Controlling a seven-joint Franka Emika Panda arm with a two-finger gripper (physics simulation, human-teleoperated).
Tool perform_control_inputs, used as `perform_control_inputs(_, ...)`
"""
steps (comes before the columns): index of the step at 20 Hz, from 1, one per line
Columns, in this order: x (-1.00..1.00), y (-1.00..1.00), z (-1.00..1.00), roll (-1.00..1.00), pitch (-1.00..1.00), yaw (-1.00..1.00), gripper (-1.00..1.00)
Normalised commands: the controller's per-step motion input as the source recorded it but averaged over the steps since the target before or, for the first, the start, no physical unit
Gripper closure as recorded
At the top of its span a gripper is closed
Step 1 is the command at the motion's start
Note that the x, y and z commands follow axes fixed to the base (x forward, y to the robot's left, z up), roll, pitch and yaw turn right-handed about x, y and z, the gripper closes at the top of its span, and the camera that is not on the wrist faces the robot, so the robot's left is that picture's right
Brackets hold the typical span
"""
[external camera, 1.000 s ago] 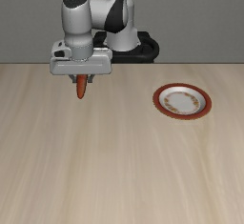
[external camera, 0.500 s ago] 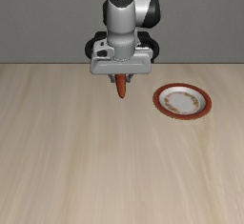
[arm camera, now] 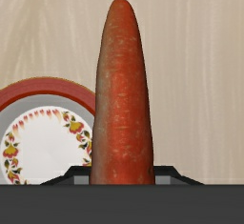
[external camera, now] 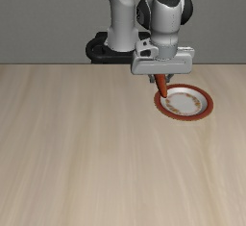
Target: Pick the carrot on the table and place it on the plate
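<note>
My gripper (external camera: 162, 78) is shut on the orange carrot (external camera: 163, 87), which is held level in the fingers above the table. In the wrist view the carrot (arm camera: 121, 94) rises long and upright between the fingers. The red-rimmed white plate (external camera: 185, 102) with a flower pattern lies on the table at the exterior view's right. The carrot's tip hovers over the plate's near-left rim. Close beside the carrot in the wrist view is the plate (arm camera: 38, 132).
The light wooden table (external camera: 77, 153) stretches wide around the plate. The robot's dark base (external camera: 110, 49) stands at the table's far edge, behind the gripper.
My arm has carried the carrot across the table toward the exterior view's right, from the far left side to just above the plate's rim. The plate has stayed put.
</note>
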Motion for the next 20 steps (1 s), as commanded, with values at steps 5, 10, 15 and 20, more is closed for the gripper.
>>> perform_control_inputs(5, -0.2, 0.8, 0.0, 0.0, 0.0, 0.0, 1.0)
perform_control_inputs(10, -0.2, 0.2, 0.0, 0.0, 0.0, 0.0, -1.0)
perform_control_inputs(15, 0.0, 0.0, 0.0, 0.0, 0.0, 0.0, -1.0)
perform_control_inputs(20, 0.0, 0.0, 0.0, 0.0, 0.0, 0.0, -1.0)
